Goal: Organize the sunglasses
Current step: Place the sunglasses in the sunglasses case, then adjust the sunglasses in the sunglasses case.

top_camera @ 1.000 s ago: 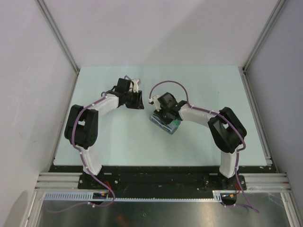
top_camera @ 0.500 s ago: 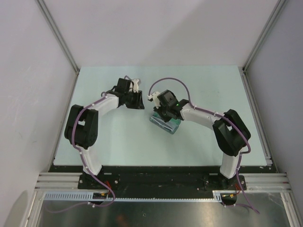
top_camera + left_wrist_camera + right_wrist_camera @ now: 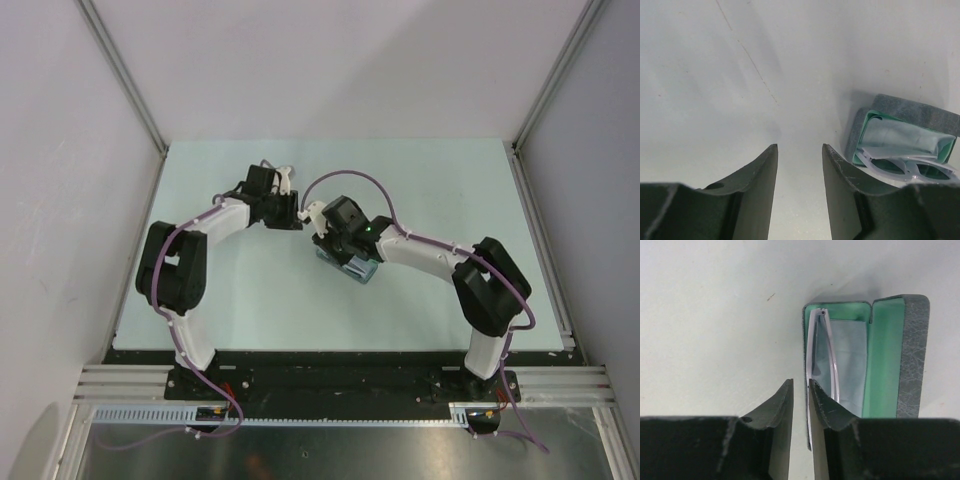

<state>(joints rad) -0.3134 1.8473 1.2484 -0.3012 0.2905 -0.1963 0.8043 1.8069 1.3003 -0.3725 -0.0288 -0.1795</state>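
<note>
The sunglasses (image 3: pixel 810 350) lie folded inside the open grey felt case (image 3: pixel 912 355), thin white arms up, on a grey-blue cloth (image 3: pixel 852 360) against the green lining. My right gripper (image 3: pixel 800 382) hovers at the case's left wall, jaws a narrow slit apart; the wall edge sits against the right finger and bare table shows in the gap. In the top view the right gripper (image 3: pixel 325 232) covers most of the case (image 3: pixel 355 268). My left gripper (image 3: pixel 799 146) stands open over bare table, with the white frame of the sunglasses (image 3: pixel 910 169) and the case (image 3: pixel 912 112) just to its right.
The pale green table (image 3: pixel 230 300) is walled by white panels on three sides. The left gripper (image 3: pixel 297 212) and the right wrist sit close together near the table's middle. A purple cable (image 3: pixel 345 180) arcs above the right wrist.
The right arm has risen and shifted slightly left over the case, closer to the left gripper; its jaws narrowed then eased slightly. The left arm has stayed put.
</note>
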